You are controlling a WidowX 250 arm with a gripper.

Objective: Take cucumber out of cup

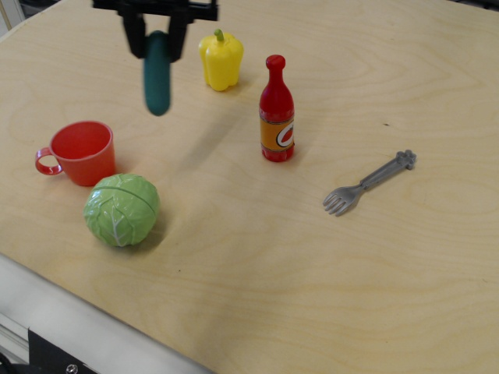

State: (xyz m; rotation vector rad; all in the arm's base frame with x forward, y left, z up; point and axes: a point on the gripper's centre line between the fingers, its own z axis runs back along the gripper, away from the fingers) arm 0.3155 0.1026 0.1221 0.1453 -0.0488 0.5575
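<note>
My gripper [156, 40] is at the top of the view, shut on the upper end of the dark teal cucumber [157, 82]. The cucumber hangs upright in the air, well above the table, up and to the right of the cup. The red-orange cup [81, 151] stands upright at the left with its ring handle pointing left. Its inside looks empty.
A round light-green cabbage [122, 209] sits just in front of the cup. A yellow bell pepper [221, 60] stands right of the gripper. A red bottle with an orange label [277, 113] stands mid-table. A grey fork [366, 183] lies to the right. The table's front edge runs along the lower left.
</note>
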